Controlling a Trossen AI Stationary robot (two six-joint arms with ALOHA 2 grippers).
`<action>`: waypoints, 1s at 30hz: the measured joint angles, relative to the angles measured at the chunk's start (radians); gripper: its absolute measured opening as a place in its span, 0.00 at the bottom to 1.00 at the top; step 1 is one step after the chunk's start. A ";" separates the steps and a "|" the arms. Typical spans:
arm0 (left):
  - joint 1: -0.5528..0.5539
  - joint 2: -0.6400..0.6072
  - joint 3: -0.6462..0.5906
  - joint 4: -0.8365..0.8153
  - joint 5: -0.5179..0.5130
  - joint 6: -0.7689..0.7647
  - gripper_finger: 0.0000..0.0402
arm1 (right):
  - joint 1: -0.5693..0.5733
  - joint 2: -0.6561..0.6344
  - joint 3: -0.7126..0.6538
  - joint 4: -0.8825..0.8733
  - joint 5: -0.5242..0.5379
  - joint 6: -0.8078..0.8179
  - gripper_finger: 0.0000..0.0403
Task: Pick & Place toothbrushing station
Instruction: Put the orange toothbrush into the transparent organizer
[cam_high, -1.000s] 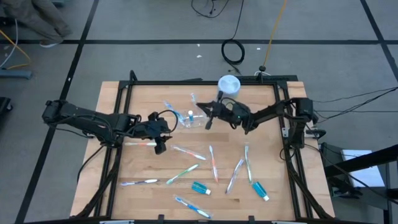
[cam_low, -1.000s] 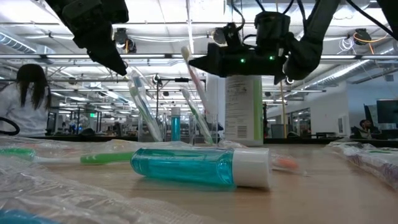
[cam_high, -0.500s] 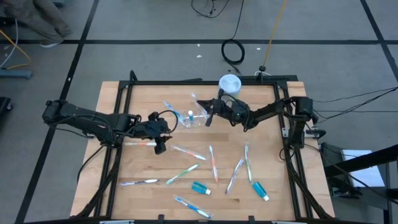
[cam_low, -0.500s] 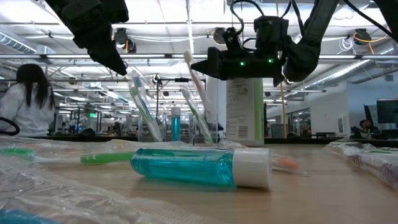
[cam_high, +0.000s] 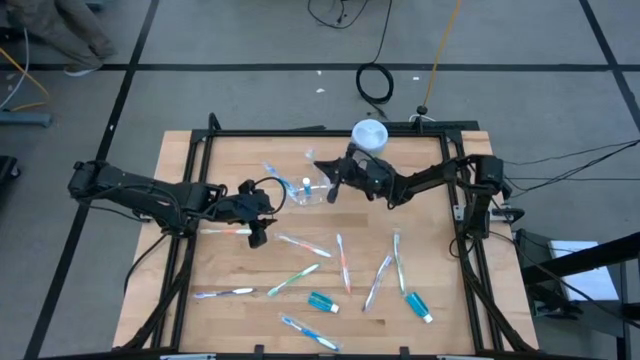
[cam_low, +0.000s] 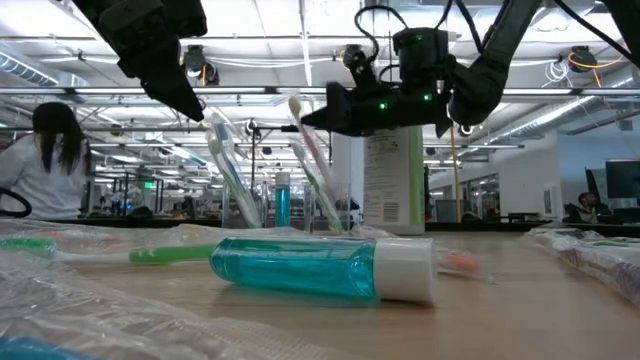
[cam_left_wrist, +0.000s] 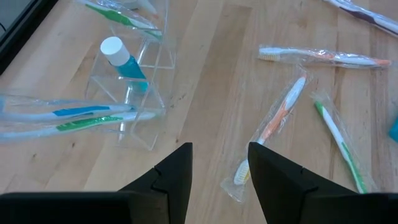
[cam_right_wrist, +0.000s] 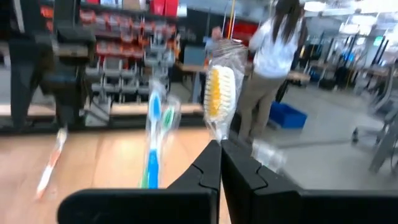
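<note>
Toothbrush (cam_right_wrist: 219, 93) stands pinched in the shut right claw (cam_right_wrist: 220, 149) above the clear cup (cam_high: 305, 190).

1. The clear plastic cup (cam_high: 303, 190) sits in the upper middle of the high view, holding wrapped toothbrushes that lean outward and one blue toothpaste tube (cam_left_wrist: 119, 57), white cap up.
2. A wrapped toothbrush with yellow bristles (cam_right_wrist: 219, 93) stands upright, pinched in the closed right hand (cam_high: 329, 190) just beside the cup.
3. More pastel toothbrushes (cam_high: 343, 262) lie scattered flat across the lower half of the high view.
4. Two toothpaste tubes (cam_high: 322, 302) lie flat near the bottom centre, well apart.
</note>
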 joint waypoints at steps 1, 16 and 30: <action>0.000 0.000 0.000 0.000 0.000 0.000 0.40 | 0.000 0.000 0.000 -0.034 0.000 0.003 0.00; 0.000 0.000 0.000 -0.010 0.008 0.001 0.40 | 0.033 0.001 0.000 -0.190 0.188 -0.027 0.01; 0.000 0.000 0.000 -0.009 0.010 -0.005 0.40 | 0.137 -0.021 0.000 -0.228 0.502 -0.150 0.25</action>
